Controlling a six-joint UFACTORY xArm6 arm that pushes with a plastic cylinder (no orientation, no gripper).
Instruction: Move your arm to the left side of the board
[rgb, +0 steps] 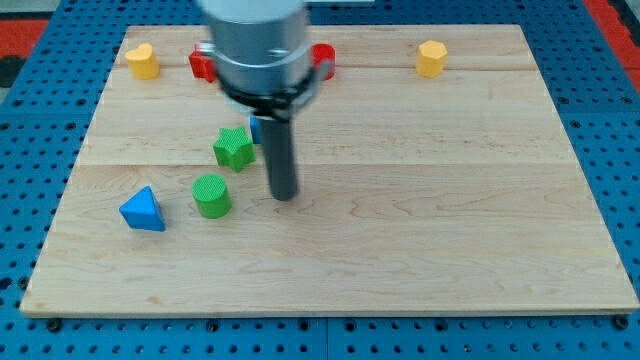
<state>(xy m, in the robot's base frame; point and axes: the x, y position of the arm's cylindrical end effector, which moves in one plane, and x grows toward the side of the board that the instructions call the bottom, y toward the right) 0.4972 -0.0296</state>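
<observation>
Standing upright (long axis vertical), my tip (285, 196) sits right of green cylinder (211, 195).

The grey cylindrical arm housing (262, 45) is blurred and cut off by the top edge of the frame, so its upper part cannot be seen. It covers the middle of whatever red block or blocks (203, 64) lie behind it; only red ends show on either side, and the shape cannot be told. A small blue block (255, 128) peeks out just left of the dark rod (281, 155), mostly hidden, its shape unclear. The wooden board's (450, 220) lower corners are both visible against the blue pegboard.
</observation>
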